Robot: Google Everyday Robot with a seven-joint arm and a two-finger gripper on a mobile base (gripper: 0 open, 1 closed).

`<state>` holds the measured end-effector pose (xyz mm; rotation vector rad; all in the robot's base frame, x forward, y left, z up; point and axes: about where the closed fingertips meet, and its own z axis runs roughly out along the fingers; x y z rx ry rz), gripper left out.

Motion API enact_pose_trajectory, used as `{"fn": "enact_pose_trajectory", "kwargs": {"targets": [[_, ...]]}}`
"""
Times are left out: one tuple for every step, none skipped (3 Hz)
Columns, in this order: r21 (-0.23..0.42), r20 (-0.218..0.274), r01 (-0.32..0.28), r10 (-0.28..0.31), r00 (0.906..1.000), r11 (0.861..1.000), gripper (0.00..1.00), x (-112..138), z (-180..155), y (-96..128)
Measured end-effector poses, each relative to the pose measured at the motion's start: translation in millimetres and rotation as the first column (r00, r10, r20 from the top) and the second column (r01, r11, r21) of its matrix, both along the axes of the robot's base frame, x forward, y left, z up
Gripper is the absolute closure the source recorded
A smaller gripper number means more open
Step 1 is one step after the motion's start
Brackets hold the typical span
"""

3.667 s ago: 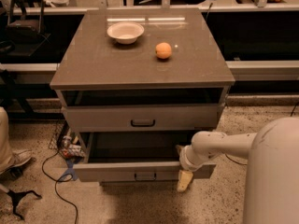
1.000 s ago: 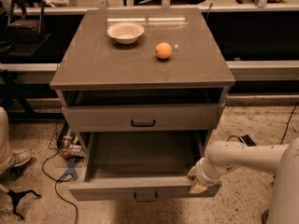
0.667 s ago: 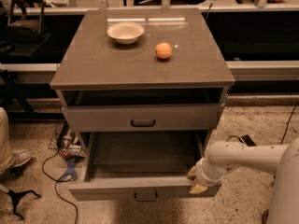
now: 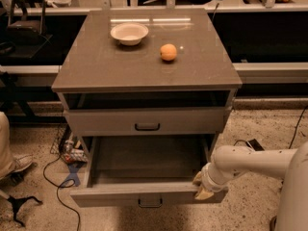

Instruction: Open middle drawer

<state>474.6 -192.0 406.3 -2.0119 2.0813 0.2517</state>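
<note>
Nearest me, the middle drawer stands pulled well out from the cabinet. At its four o'clock corner the claw seems clamped over the front panel. Farther back, the counter carries an orange and, at the orange's ten o'clock, a white bowl.
</note>
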Motion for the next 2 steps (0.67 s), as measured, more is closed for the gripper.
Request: {"fn": "enact_pose_trajectory", "kwargs": {"targets": [[0.000, 0.000, 0.000, 0.000, 1.0000, 1.000, 0.50, 0.0, 0.0, 0.0], [0.000, 0.000, 0.000, 0.000, 1.0000, 1.000, 0.28, 0.0, 0.0, 0.0]]}}
